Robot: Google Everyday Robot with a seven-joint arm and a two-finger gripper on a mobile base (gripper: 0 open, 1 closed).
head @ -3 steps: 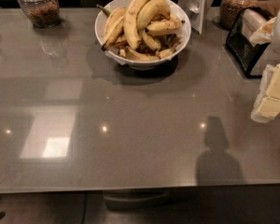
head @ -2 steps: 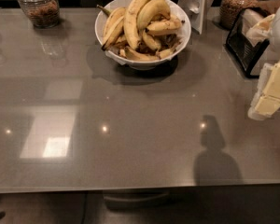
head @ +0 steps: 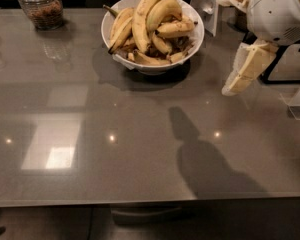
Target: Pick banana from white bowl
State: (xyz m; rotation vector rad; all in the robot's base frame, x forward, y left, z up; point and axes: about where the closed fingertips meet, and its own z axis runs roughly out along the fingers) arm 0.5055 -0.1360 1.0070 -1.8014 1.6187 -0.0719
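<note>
Camera view: the cream two-finger gripper (head: 233, 85) hangs over the glossy grey table (head: 140, 164); it is fully open. Up-left of it, the stubby freckled yellow banana (head: 174, 30) lies among others in the deep glossy white bowl (head: 155, 67).

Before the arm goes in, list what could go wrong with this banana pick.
The short banana lies packed among longer bananas in the white bowl; the gripper, off to the bowl's right, might catch a neighbour instead. The pile is heaped above the rim, so pulling one could tip others out.
</note>
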